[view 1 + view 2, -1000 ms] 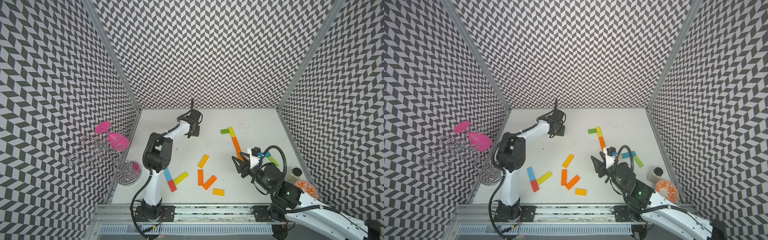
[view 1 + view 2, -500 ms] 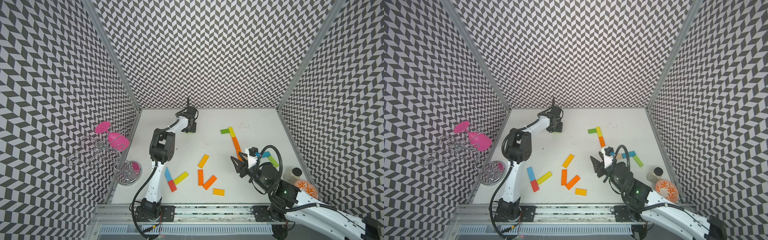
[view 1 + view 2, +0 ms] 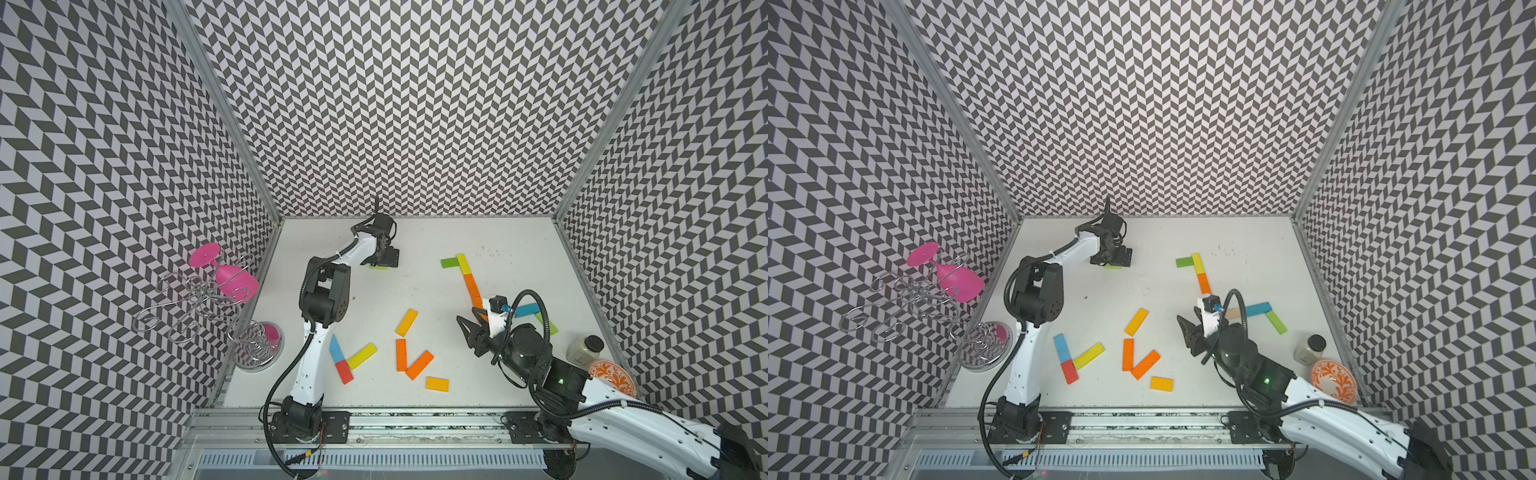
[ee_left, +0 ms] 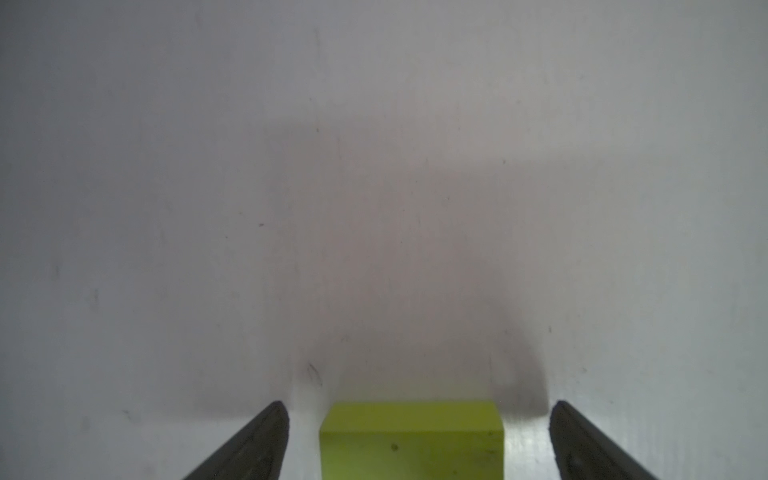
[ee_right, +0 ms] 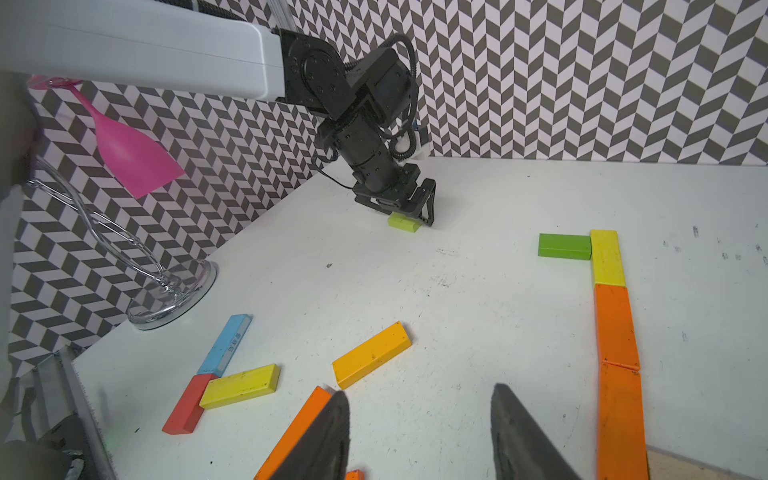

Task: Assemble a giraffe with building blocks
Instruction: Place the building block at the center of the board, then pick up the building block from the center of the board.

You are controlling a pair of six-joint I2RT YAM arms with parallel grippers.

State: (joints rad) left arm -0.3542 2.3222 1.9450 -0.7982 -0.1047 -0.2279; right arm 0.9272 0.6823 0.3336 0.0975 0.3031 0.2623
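Observation:
My left gripper [image 4: 417,405] is open at the table's far left, low over a lime-green block [image 4: 411,440]. The block lies flat between the fingers with a gap on each side; the right wrist view shows that block [image 5: 402,223] under the left gripper [image 5: 409,216]. A partly laid figure runs from a green block [image 3: 449,262] and a yellow block [image 3: 462,262] down an orange line [image 3: 473,286] to a blue block [image 3: 525,309] and a green block [image 3: 548,326]. My right gripper [image 3: 466,322] hovers open and empty beside the orange line [image 5: 615,328].
Loose blocks lie at the front middle: yellow-orange [image 3: 406,322], two orange [image 3: 401,354], a short yellow-orange one [image 3: 437,383], and blue [image 3: 336,347], red [image 3: 344,371] and yellow [image 3: 362,356]. A wire rack with a pink glass [image 3: 224,274] stands left. A jar [image 3: 585,349] and patterned bowl [image 3: 611,376] sit front right.
The left jaws have spread apart around the lime-green block, which now rests on the table. The left arm's elbow has shifted. The right arm has barely moved.

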